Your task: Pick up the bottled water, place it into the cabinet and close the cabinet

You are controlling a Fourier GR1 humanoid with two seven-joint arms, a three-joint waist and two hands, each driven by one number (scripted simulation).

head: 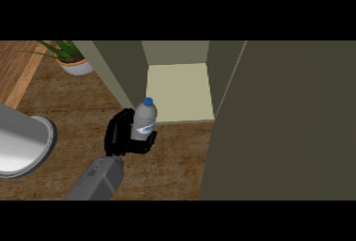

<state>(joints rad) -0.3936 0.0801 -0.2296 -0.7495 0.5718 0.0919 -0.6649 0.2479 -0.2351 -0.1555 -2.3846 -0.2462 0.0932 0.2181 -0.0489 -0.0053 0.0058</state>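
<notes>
Fingers (144, 140) of the left hand (125, 136) seemingly curl round the upright bottled water (144, 117) before the open cabinet (177, 92).

The bottled water (144, 118) is clear grey-white with a blue cap and a pale label. The left hand (122, 133) is black on a grey forearm. The cabinet (278, 117) is olive outside, its shelf (179, 92) cream. The far-left potted plant (68, 57) has green leaves and a white pot. The floor (167, 164) is mottled brown.
</notes>
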